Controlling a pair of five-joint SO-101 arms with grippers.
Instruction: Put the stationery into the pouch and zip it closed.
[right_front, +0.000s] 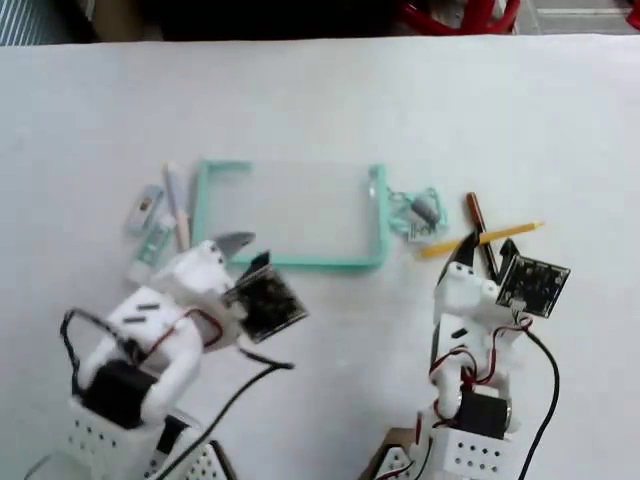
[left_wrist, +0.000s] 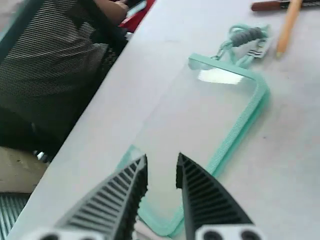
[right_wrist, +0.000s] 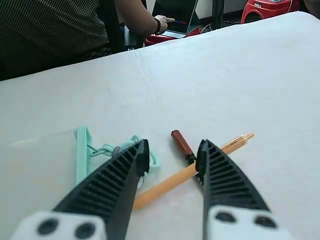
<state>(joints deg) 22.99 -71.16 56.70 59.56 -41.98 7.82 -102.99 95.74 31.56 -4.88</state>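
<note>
Mid-frame in the high view, the clear mint-edged pouch (right_front: 290, 215) lies flat on the table (right_front: 320, 100), with stationery pieces (right_front: 155, 240) at its left. The right wrist view shows a yellow pencil (right_wrist: 165, 186) crossing a brown pen (right_wrist: 182, 145) beyond the right tool (right_wrist: 173, 150), parted and empty. The left tool (left_wrist: 161, 165), slightly apart, hangs over the pouch's corner.

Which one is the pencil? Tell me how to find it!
Find the clear, green-edged pouch mid-table. Just past its cord, two sticks lie crossed. The pencil is the thin yellow one; the pen is dark brown.
</note>
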